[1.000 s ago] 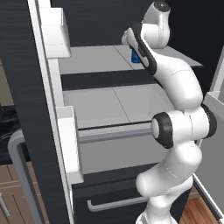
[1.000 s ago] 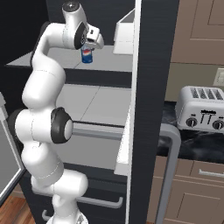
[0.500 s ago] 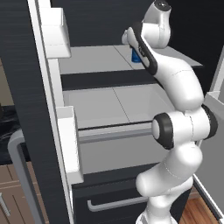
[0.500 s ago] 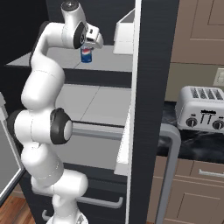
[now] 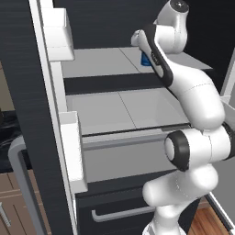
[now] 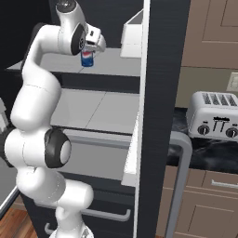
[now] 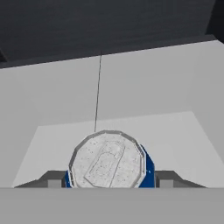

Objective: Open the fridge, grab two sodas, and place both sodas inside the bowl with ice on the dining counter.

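You are on the first grab: your gripper (image 7: 107, 183) pinches the blue can (image 6: 87, 58) on the fridge's upper shelf (image 6: 116, 67). Next, I judge, lift it clear and withdraw.

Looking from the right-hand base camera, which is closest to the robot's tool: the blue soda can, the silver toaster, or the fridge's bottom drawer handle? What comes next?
1. Small blue soda can with the red-and-white logo: right at the tool, on the upper fridge shelf.
2. Silver four-slot toaster: lower right, on the dark counter.
3. Grey horizontal bottom drawer handle: far below, near the floor.
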